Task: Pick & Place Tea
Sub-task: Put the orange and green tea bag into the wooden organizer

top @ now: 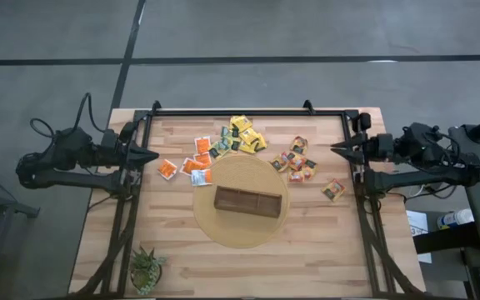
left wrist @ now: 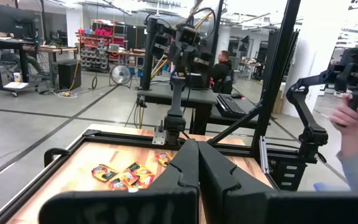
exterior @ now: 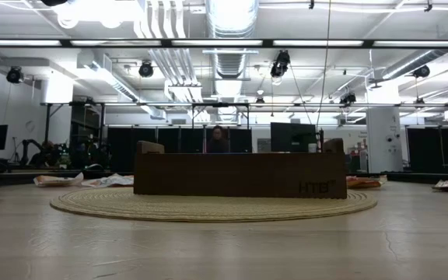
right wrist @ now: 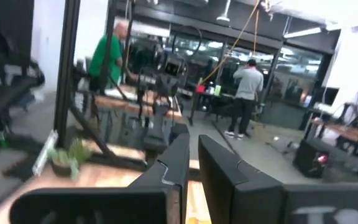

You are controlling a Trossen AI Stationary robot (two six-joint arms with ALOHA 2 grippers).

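Many small tea sachets lie flat on the wooden table: orange ones (top: 192, 165), yellow and dark green ones (top: 242, 137), dark brown-orange ones (top: 295, 160) and a single one (top: 333, 189). Some show in the left wrist view (left wrist: 122, 176) and at table height (exterior: 62, 180). My left gripper (top: 155, 155) (left wrist: 197, 155) hovers shut at the table's left edge, pointing toward the orange sachets. My right gripper (top: 334, 150) (right wrist: 193, 152) hovers shut at the right edge, pointing toward the brown-orange sachets. Neither touches anything.
A long dark-brown compartmented box (top: 248, 201) (exterior: 239, 175) sits on a round woven mat (top: 223, 229) at the table's middle. A small potted plant (top: 147, 268) stands at the near left corner. A black frame (top: 248, 112) rims the table. A person's hand (left wrist: 347, 124) shows beyond it.
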